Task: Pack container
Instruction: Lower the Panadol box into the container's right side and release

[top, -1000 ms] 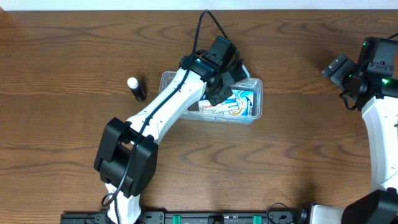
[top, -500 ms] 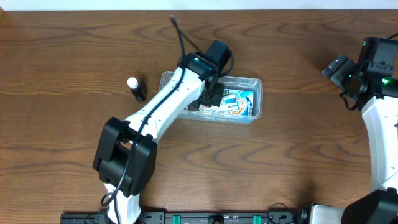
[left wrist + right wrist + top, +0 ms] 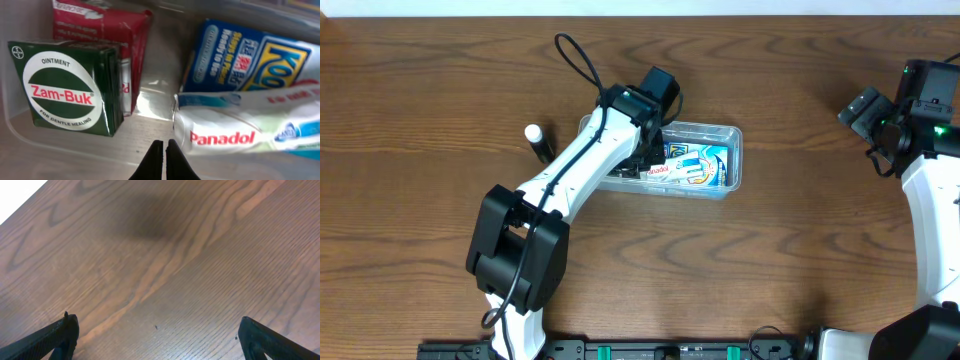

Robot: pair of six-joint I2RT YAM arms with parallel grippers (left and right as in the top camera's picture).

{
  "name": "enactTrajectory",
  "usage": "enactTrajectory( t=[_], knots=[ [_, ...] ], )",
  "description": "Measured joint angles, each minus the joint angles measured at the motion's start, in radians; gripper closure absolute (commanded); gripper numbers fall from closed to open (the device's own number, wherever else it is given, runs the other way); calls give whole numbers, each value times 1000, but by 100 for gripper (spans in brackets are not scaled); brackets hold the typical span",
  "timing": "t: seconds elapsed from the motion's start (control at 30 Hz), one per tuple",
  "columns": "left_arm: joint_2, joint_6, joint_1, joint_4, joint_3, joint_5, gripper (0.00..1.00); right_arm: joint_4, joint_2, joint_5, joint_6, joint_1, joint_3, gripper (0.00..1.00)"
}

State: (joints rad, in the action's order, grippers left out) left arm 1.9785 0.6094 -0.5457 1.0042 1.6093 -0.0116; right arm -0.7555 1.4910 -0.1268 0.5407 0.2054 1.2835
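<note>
1. The left gripper (image 3: 164, 152) is hanging above the clear plastic container (image 3: 739, 160). Its two fingers are pressed together on nothing, over a bare strip of tray floor.
2. The container is sitting near the middle of the wooden table (image 3: 800, 260), its left end lying under the left arm's wrist.
3. A green Zam-Buk ointment box (image 3: 67, 95) is standing on edge by the tray's wall, with a red box (image 3: 100, 30) touching it from behind. Across the gap, a Panadol pack (image 3: 235, 132) is overlapping the near edge of a blue packet (image 3: 250, 55) whose print is reading "Koo".
4. The goods appear to be ranged along the sides, probably to leave the middle free for whatever is coming next.
5. A small black tube with a white cap (image 3: 539, 143) is lying on the table, well apart to the left of the container. It looks like the one item waiting to be packed.
6. The right gripper (image 3: 157, 325) is idling far to the right, fingers spread wide over bare wood and holding nothing, seemingly parked out of the way.
7. The packed boxes are lying below the left gripper, so a sideways exit looks clear.
</note>
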Motion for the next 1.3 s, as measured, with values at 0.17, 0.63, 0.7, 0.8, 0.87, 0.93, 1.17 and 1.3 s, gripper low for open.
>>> enactTrajectory(
  t=[0.17, 0.63, 0.7, 0.8, 0.87, 0.93, 1.17, 1.3],
  knots=[
    [0, 36, 0, -39, -57, -9, 94, 0, 0, 0, 0, 0, 0, 1],
    [0, 49, 0, -82, -79, -18, 94, 0, 0, 0, 0, 0, 0, 1],
    [0, 49, 0, -82, -79, -18, 94, 0, 0, 0, 0, 0, 0, 1],
    [1, 49, 0, -85, -79, -18, 94, 0, 0, 0, 0, 0, 0, 1],
    [8, 49, 0, -92, -79, -18, 94, 0, 0, 0, 0, 0, 0, 1],
    [21, 49, 0, -98, -79, -18, 94, 0, 0, 0, 0, 0, 0, 1],
    [40, 49, 0, -119, -79, -18, 93, 0, 0, 0, 0, 0, 0, 1],
    [40, 45, 0, -121, -79, -19, 57, 0, 0, 0, 0, 0, 0, 1]
  ],
)
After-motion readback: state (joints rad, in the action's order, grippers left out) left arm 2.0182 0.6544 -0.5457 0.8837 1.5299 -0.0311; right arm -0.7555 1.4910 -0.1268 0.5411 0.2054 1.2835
